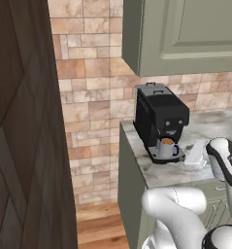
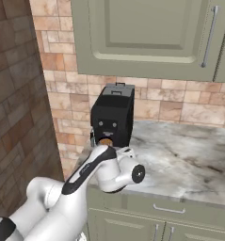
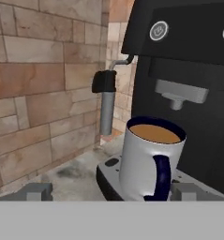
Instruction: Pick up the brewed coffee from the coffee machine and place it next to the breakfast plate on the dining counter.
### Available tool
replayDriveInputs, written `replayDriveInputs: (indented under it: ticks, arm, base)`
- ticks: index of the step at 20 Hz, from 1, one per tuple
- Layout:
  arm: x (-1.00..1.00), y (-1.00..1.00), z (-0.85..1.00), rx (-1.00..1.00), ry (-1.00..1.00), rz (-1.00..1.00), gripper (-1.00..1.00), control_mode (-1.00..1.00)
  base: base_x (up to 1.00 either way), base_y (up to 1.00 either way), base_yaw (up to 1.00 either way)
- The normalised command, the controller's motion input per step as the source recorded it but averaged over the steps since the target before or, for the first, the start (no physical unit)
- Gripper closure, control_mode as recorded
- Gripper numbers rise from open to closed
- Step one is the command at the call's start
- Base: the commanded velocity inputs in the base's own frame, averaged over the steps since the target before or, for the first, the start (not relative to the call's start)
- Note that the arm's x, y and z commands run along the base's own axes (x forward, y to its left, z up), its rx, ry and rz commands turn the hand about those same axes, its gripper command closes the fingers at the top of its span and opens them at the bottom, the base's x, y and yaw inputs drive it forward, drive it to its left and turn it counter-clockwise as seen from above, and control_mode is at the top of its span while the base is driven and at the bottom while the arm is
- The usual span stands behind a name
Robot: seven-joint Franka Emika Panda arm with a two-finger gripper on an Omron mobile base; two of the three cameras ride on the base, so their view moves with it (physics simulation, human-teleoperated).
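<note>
Coffee machine (image 1: 158, 119) stands on the marble wall counter (image 1: 205, 133) near its left end, back to the tan brick wall (image 1: 91, 87), green upper cabinet (image 1: 185, 34) overhead. Brewed coffee (image 1: 167, 147) sits upright on the machine's grey drip tray (image 1: 158, 156), under the spout; brown liquid visible near the rim. Hand view: mug (image 3: 151, 159) close in front, nearer the R finger tip, dark handle turned toward the camera, slightly R of centre. Steam wand (image 3: 106, 101) hangs to the mug's L, beside the brick. Gripper (image 3: 111, 192) spread wide, tips (image 3: 36, 191) well apart either side of the mug, not touching it, nothing held. Left base view: hand (image 1: 197, 155) low over the counter just R of the tray, level w/ the mug. Right base view: arm's forearm (image 2: 92, 169) crosses in front of the machine (image 2: 113, 115), hiding most of the mug; just a bit of coffee (image 2: 106, 141) shows above it. Dark brick wall (image 1: 20, 136) fills the L side.
</note>
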Motion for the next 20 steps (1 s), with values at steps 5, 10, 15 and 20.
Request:
replayDriveInputs:
  ticks: [5,10,15,20]
  arm:
    - [0.47,-0.16,-0.05,0.0,0.0,0.0,-1.0,-1.0]
    - [0.44,-0.32,-0.2,0.0,0.0,0.0,-1.0,-1.0]
    - [0.33,-0.14,-0.22,0.0,0.0,0.0,-1.0,-1.0]
    - [0.02,0.0,-0.1,0.0,0.0,0.0,-1.0,-1.0]
  base:
    - [0.0,0.0,0.0]
    - [0.0,0.0,0.0]
    - [0.0,0.0,0.0]
    - [0.0,0.0,0.0]
